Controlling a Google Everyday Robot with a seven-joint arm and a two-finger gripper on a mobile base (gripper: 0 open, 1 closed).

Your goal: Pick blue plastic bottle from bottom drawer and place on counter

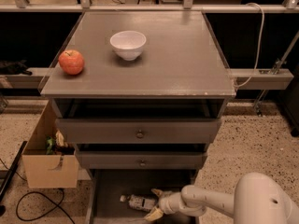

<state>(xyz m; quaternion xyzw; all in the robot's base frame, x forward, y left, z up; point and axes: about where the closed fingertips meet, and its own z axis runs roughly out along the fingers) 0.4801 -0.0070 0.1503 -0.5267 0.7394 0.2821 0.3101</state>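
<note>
Gripper [152,203] was down in the bottom drawer [112,188], jaws spread either side of the base end of the blue plastic bottle [138,202], which lay on its side on the drawer floor. I'd have pushed in further toward the label before squeezing, since an end grip could slip. Drawer front was cut off, and I couldn't tell whether anything touched the bottle.

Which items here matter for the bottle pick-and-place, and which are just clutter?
In the job:
- blue plastic bottle, lying on its side in the bottom drawer
- counter
- gripper, low in the drawer at the bottle's right end, fingers spread

Lying about:
- apple and white bowl on the counter
- cardboard box on the floor, left of the cabinet
</note>
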